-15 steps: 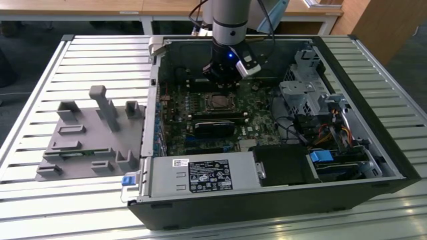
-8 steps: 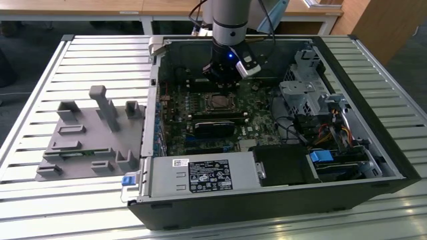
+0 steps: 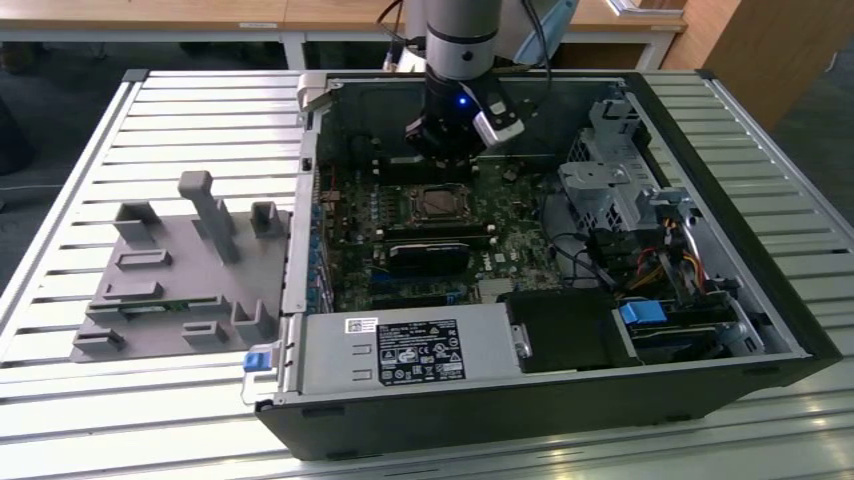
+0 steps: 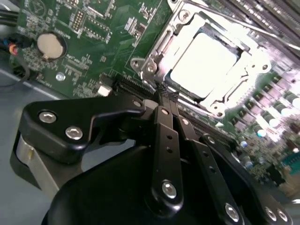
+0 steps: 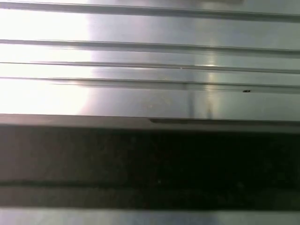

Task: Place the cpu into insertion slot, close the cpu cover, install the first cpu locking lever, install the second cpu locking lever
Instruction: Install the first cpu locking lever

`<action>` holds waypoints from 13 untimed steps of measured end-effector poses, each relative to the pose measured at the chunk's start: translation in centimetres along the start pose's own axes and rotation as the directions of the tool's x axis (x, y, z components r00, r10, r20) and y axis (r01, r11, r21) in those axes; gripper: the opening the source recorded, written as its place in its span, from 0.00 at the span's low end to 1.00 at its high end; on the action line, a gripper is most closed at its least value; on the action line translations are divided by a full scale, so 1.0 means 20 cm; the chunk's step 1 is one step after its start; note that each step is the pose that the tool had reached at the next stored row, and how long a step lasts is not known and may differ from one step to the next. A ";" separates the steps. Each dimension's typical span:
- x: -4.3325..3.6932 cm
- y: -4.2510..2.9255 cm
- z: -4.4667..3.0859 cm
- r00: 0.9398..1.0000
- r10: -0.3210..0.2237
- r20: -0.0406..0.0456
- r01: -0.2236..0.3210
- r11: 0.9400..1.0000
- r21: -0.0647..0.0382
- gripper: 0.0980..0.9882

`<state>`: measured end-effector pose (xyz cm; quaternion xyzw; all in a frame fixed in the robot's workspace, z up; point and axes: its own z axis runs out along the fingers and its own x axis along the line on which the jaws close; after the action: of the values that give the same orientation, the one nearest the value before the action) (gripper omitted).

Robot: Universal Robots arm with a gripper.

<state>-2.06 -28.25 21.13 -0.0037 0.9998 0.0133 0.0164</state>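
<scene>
Exterior view: the gripper [image 3: 451,150] hangs inside the open computer case [image 3: 747,330] on the slatted table [image 3: 160,120], at twelve o'clock of the insertion slot [image 3: 438,203].

Second wrist view: the fingers [image 4: 165,122] are pressed together, tips touching the socket's edge. The cpu [image 4: 202,63] lies in the slot, the cpu cover [image 4: 236,89] closed around it.

First wrist view: metal slats [image 5: 150,61] above a dark band.
</scene>
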 end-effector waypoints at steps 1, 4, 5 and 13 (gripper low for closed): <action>0.000 0.000 -0.014 1.000 0.000 0.000 0.000 1.000 0.000 0.01; -0.001 -0.004 -0.022 1.000 0.000 0.000 0.000 1.000 0.000 0.01; -0.002 -0.008 -0.023 1.000 0.000 -0.001 0.000 1.000 0.000 0.01; -0.008 -0.030 -0.023 1.000 0.000 -0.001 0.000 1.000 0.000 0.01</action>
<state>-1.91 -28.87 21.58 -0.0037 0.9998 0.0132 0.0157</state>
